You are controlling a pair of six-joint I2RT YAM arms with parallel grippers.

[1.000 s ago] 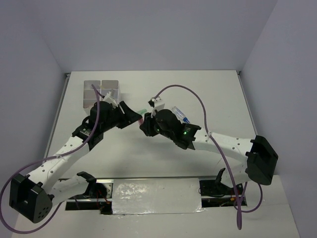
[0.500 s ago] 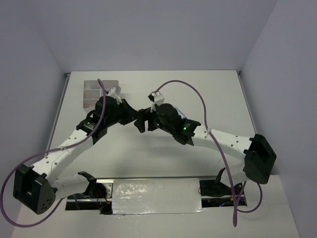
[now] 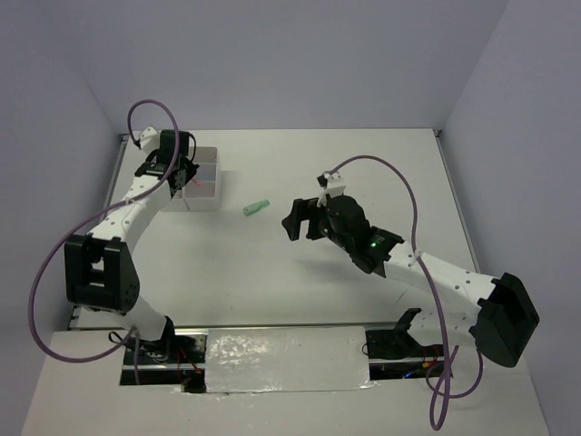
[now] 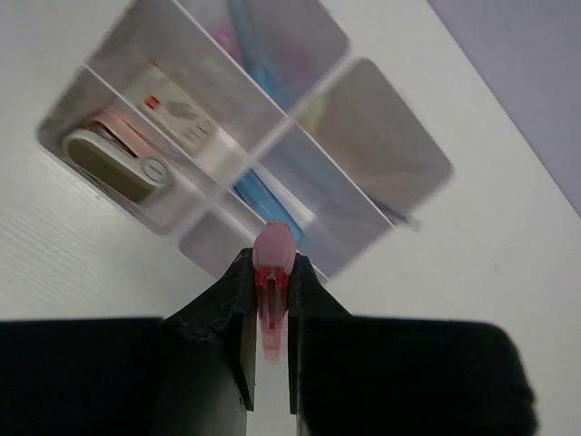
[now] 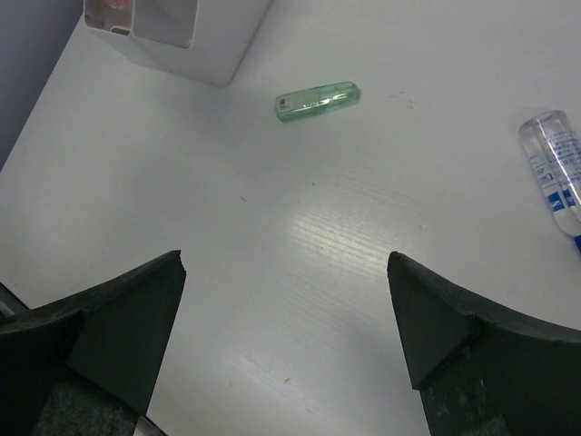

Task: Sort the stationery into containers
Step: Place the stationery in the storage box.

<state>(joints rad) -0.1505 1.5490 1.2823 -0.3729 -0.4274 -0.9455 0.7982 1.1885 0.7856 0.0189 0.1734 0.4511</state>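
My left gripper (image 4: 270, 263) is shut on a short pink capped stick (image 4: 273, 250) and hangs over the containers (image 4: 136, 195), a translucent block of six compartments. Its compartments hold a white-and-pink piece (image 4: 118, 163) and blue and pink pieces. From above, that gripper (image 3: 184, 182) sits at the containers (image 3: 207, 198) at the far left. My right gripper (image 5: 286, 263) stands wide open over bare table, holding nothing, near mid-table (image 3: 292, 221). A green capped stick (image 5: 317, 101) lies ahead of it, between the two arms (image 3: 257, 207).
A clear pen with blue print (image 5: 556, 173) lies at the right edge of the right wrist view. A corner of the containers (image 5: 182, 36) shows at that view's top left. The left arm's purple cable (image 3: 150, 109) loops above the containers.
The two grippers met at mid-table. The left shut on the pink stick and swung back left to the containers. The right opened and drew away to the right.
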